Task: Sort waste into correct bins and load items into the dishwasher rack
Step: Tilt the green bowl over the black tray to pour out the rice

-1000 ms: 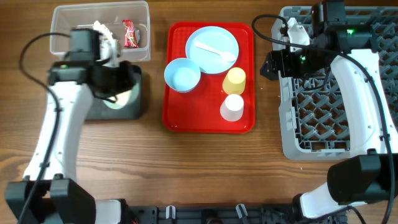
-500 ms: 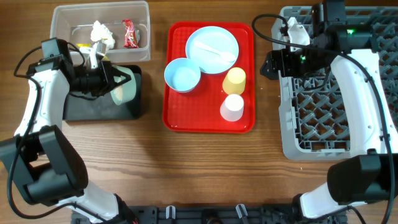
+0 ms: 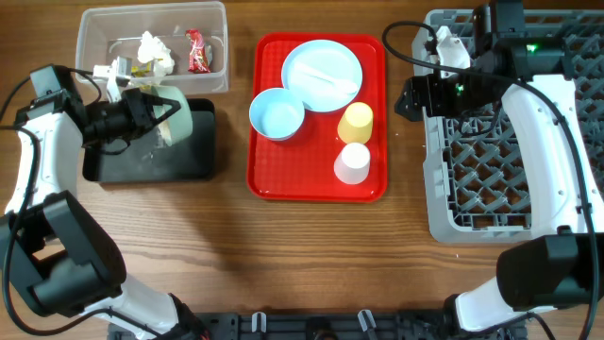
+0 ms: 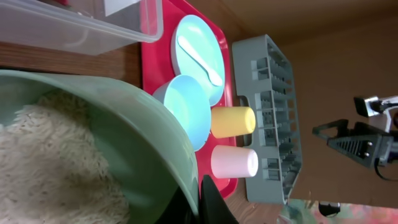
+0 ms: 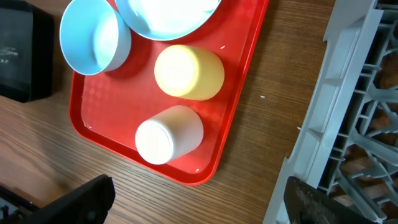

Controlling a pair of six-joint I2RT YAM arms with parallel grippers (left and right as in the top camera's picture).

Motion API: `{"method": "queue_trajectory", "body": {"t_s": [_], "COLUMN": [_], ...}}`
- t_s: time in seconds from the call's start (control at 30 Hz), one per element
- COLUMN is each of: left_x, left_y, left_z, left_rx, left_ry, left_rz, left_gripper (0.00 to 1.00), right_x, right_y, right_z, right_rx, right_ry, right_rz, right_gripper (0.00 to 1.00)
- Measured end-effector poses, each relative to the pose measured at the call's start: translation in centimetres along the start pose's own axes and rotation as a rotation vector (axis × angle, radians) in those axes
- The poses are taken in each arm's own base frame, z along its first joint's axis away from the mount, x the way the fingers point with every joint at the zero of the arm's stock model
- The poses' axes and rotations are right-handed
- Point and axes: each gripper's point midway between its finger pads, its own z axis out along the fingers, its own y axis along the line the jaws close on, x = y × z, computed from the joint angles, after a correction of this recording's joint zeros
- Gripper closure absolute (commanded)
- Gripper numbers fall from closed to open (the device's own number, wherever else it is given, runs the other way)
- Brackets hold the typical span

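My left pincer (image 3: 149,118) pinches the rim of the bowl (image 3: 179,125), tipped on its side with rice (image 4: 56,162) inside over the black tray (image 3: 142,166), while my right pincer (image 3: 408,98) hangs spread beside the rack (image 3: 491,161).

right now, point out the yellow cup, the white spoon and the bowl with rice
yellow cup (image 3: 357,119), overhead view, middle of the cup
white spoon (image 4: 198,58), left wrist view, middle of its handle
bowl with rice (image 4: 124,124), left wrist view, bare green inner wall

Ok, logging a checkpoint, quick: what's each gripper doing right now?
Left gripper: closed on the rim of the rice-filled green bowl.
Right gripper: open, holding nothing.
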Motion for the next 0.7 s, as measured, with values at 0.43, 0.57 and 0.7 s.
{"method": "queue_trajectory", "body": {"t_s": [0.43,0.57,0.7], "left_x": [0.8,1.4,1.6], "left_y": [0.3,2.5,3.2], "left_z": [0.6,1.7,1.7], "left_rx": [0.052,0.057,0.084], "left_ry": [0.03,0.059,0.057], "left_rz": [0.012,-0.037,-0.08], "left_gripper": [0.96,0.96,0.96], "right_x": [0.0,0.0,-0.1], "right_y": [0.0,0.0,0.0], "right_z": [0.0,0.0,0.0], "right_rx": [0.0,0.0,0.0], "right_ry": [-0.002,-0.002,-0.002], "right_rz": [-0.001,-0.001,-0.001], "right_gripper": [0.1,0.09,0.09]}}
